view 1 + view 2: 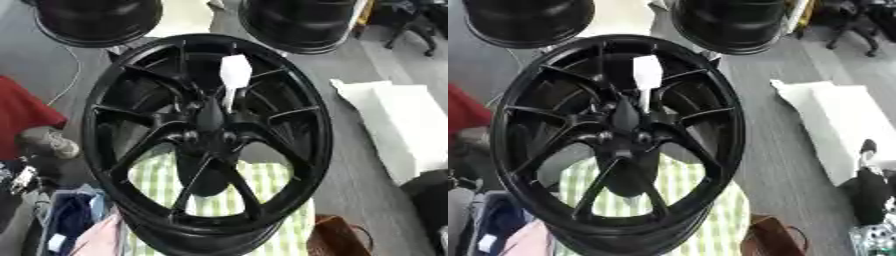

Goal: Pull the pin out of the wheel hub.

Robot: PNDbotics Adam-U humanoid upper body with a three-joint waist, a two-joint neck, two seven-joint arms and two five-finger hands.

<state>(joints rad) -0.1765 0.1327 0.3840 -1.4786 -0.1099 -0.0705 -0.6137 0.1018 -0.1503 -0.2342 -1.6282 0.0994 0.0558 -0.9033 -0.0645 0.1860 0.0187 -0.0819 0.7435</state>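
Hands of the robot show in neither eye view, so whether either is open or closed cannot be told, nor how near one is to the work. Outward from there, the white pin (234, 75) stands beside the central cone of the black wheel hub (206, 142), its broad white top above the spokes. Judged from this, a straight pull along the pin's own line would free it best.
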